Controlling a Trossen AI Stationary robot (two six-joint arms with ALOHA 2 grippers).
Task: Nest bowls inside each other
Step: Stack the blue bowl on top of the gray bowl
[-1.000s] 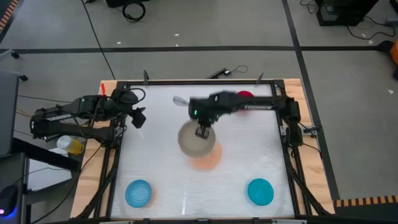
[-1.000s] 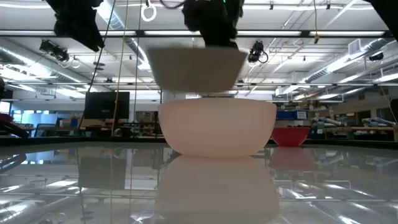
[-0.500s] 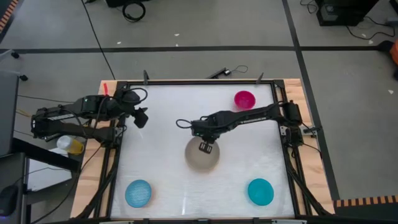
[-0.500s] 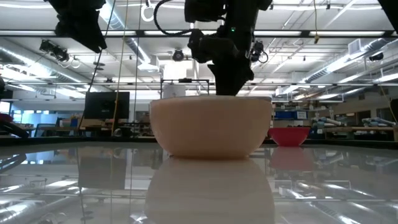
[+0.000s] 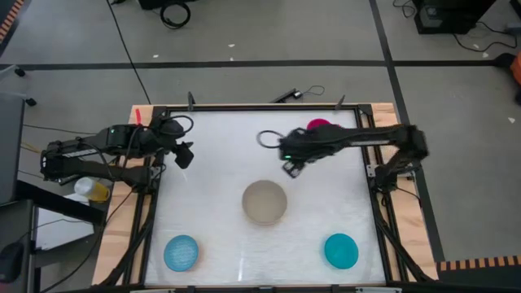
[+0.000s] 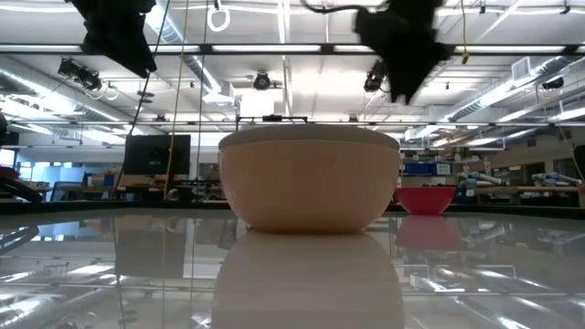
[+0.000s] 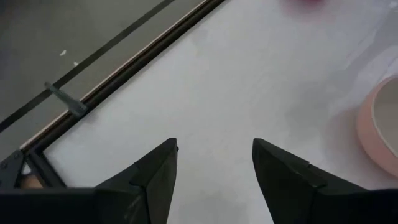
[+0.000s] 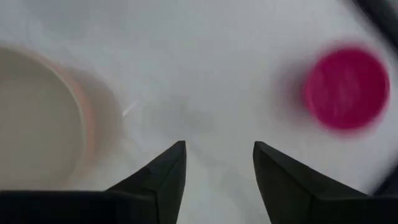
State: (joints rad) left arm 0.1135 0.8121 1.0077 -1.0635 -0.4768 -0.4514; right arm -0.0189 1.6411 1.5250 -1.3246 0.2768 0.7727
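The cream-beige bowl sits inside the peach-orange bowl at the table's middle, and the pair rests on the peach bowl's base. The small red bowl stands at the far right, partly under my right arm. At the near edge the light blue bowl stands on the left and the teal bowl on the right. My right gripper hangs open above bare table between the nested pair and the red bowl. My left gripper waits open at the far left.
A black frame with clamps runs round the white table top. Bare table lies between the nested pair and the two near bowls. A cable lies on the floor beyond the far edge.
My right gripper has lowered the cream-beige bowl into the peach-orange bowl and let it go. It has then moved toward the far right, toward the red bowl, and rolled as it went. The nested pair stays at the table's middle.
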